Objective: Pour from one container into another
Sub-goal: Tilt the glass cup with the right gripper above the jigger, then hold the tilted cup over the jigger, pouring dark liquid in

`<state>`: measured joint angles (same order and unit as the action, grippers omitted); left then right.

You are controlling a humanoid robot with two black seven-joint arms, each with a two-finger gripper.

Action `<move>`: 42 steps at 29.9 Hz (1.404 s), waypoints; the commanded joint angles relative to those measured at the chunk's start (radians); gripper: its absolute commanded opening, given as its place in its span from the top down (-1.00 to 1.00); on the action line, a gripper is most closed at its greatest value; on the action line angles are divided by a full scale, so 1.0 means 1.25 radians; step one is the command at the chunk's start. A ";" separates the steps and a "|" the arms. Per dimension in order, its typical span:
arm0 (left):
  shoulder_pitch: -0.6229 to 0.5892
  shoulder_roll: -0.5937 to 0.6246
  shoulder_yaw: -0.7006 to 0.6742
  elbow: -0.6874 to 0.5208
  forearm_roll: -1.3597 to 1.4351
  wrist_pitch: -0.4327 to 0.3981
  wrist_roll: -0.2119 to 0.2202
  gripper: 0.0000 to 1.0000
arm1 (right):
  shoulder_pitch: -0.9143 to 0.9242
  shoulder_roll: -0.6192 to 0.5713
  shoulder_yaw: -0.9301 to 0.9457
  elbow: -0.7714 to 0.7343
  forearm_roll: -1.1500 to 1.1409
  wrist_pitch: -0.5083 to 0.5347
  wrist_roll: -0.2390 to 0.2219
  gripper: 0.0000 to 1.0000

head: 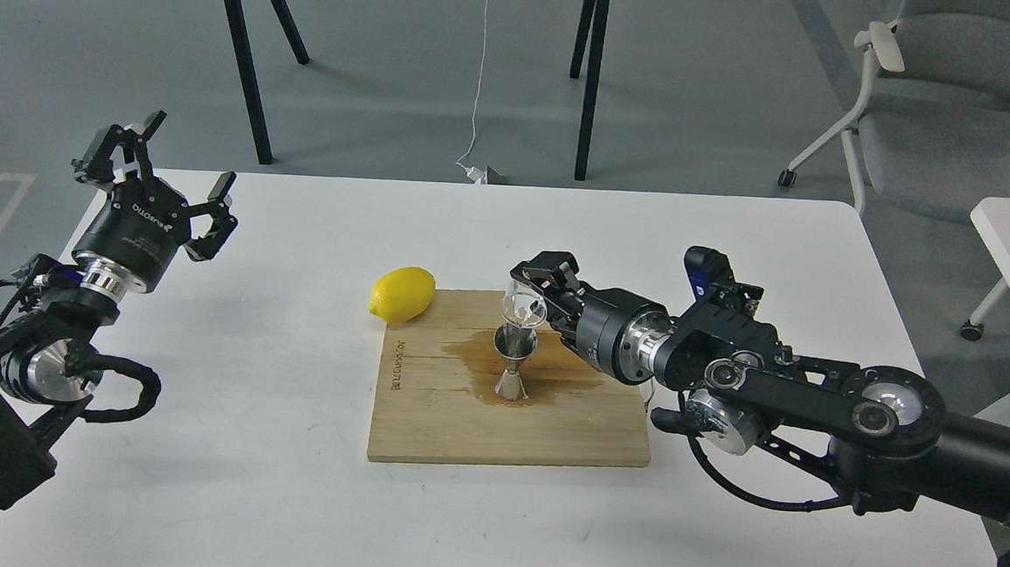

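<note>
Clear round cup (525,307) tipped — hourglass steel jigger (513,363).

Clear glass cup (523,306) tipped sideways just above upright steel jigger (513,365) on stained board (548,435)

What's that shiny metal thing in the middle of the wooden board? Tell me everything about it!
It is a steel jigger, a small measuring cup shaped like an hourglass: two shiny cones joined at a narrow waist. It stands upright on the wooden board, in a brown wet stain. Its open top faces up, right beneath the tipped clear glass cup held by the right claw. Whether the cup touches its rim is unclear.
</note>
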<state>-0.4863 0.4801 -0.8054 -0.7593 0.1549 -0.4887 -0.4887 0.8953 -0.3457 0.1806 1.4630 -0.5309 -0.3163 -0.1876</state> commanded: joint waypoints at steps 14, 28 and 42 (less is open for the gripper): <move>0.000 0.000 0.000 0.010 0.000 0.000 0.000 -0.96 | 0.000 0.004 -0.018 -0.001 -0.028 0.000 0.003 0.10; 0.001 0.000 0.000 0.010 0.000 0.000 0.000 -0.96 | 0.022 0.010 -0.033 -0.001 -0.060 0.001 0.004 0.10; 0.001 0.000 0.000 0.010 0.000 0.000 0.000 -0.96 | 0.048 0.010 -0.077 -0.001 -0.109 0.001 0.010 0.10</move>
<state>-0.4847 0.4795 -0.8053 -0.7470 0.1549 -0.4887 -0.4887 0.9553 -0.3330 0.0866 1.4619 -0.6429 -0.3145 -0.1766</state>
